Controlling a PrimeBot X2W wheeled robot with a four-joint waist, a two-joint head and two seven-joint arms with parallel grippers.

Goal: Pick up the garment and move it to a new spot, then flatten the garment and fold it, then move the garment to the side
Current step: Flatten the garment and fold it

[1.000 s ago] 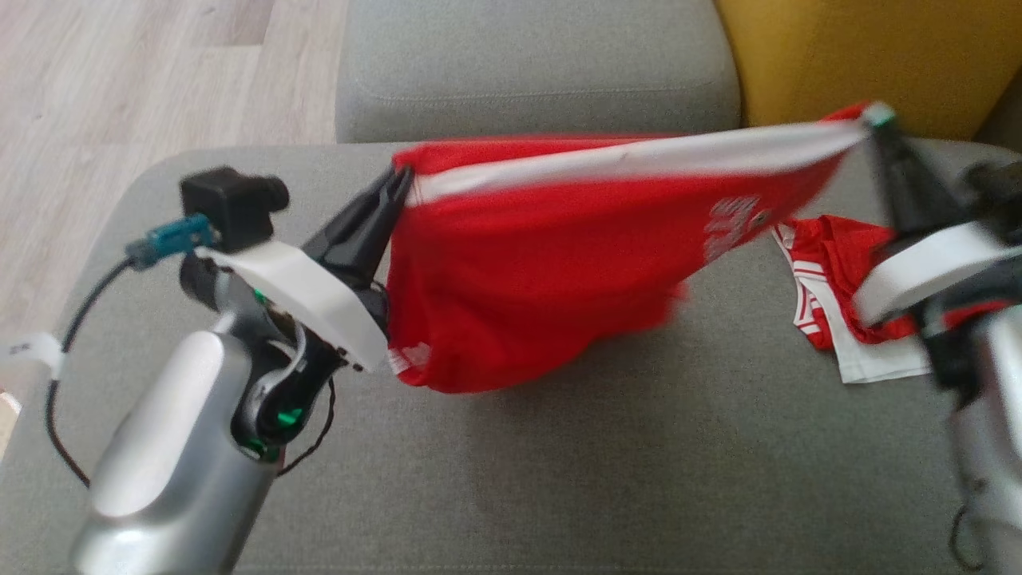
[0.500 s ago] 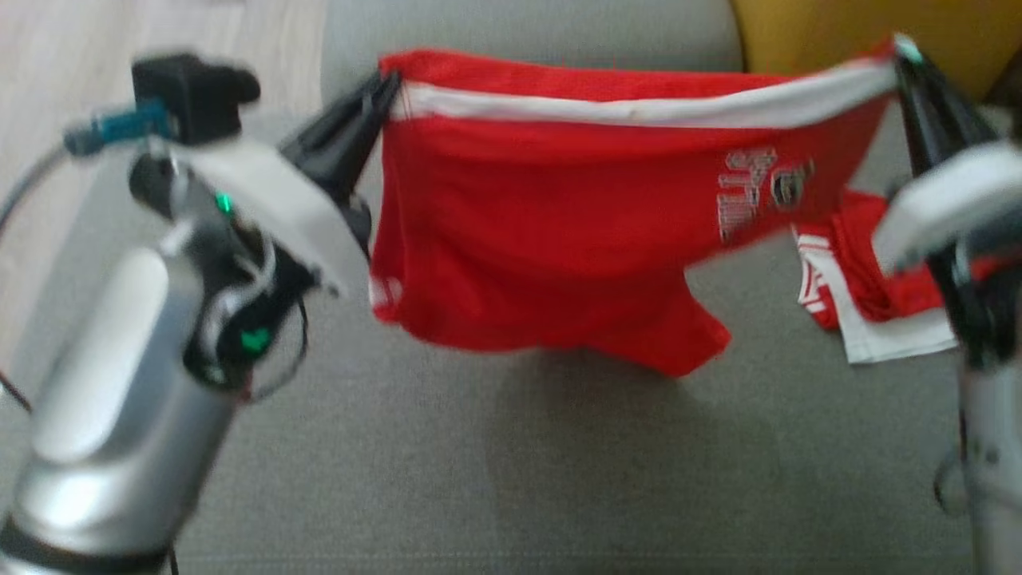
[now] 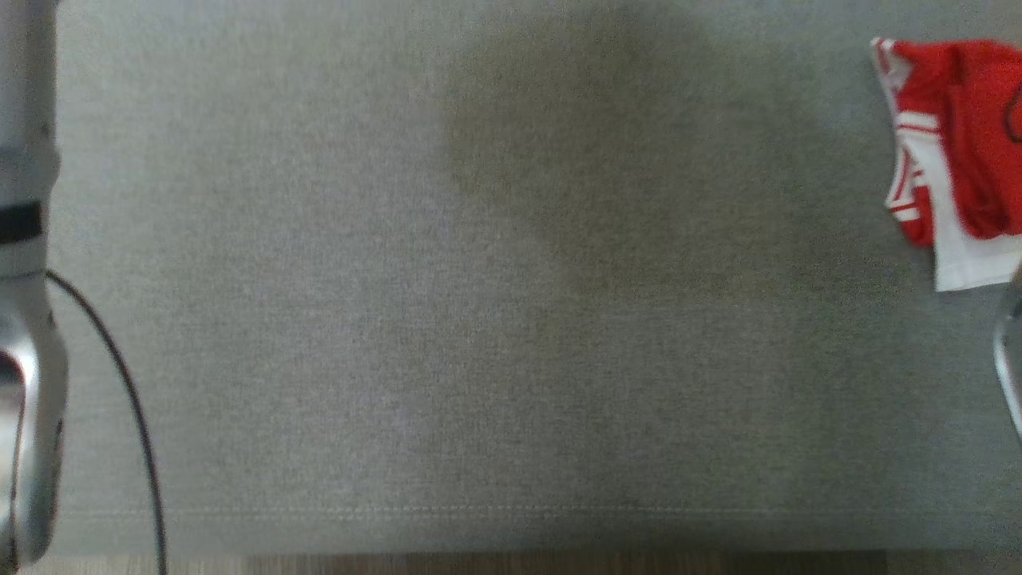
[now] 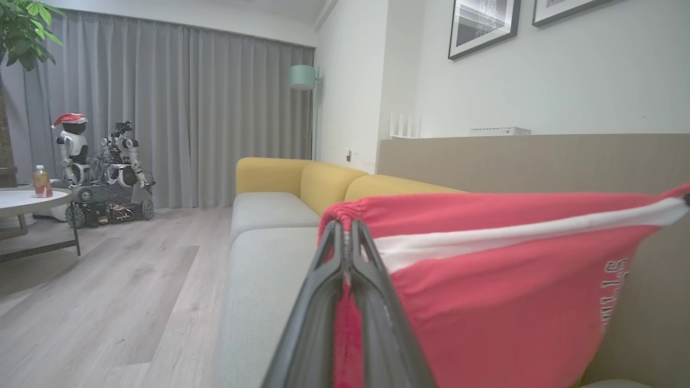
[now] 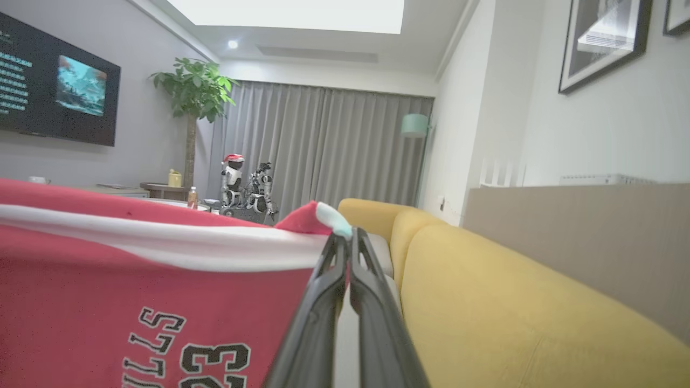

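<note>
Grey sofa cushion (image 3: 319,319), with 1 crumpled red-and-white cloth (image 3: 970,120) at its right edge

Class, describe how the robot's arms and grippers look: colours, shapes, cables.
The left arm is pale silver-grey and rounded, with a black band; a thin black cable runs beside it. The left gripper and right gripper each have two long, dark, tapering fingers.

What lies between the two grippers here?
The red garment, stretched out with its white band along the top: the left gripper pinches one corner in the left wrist view, the right gripper the other in the right wrist view.
</note>
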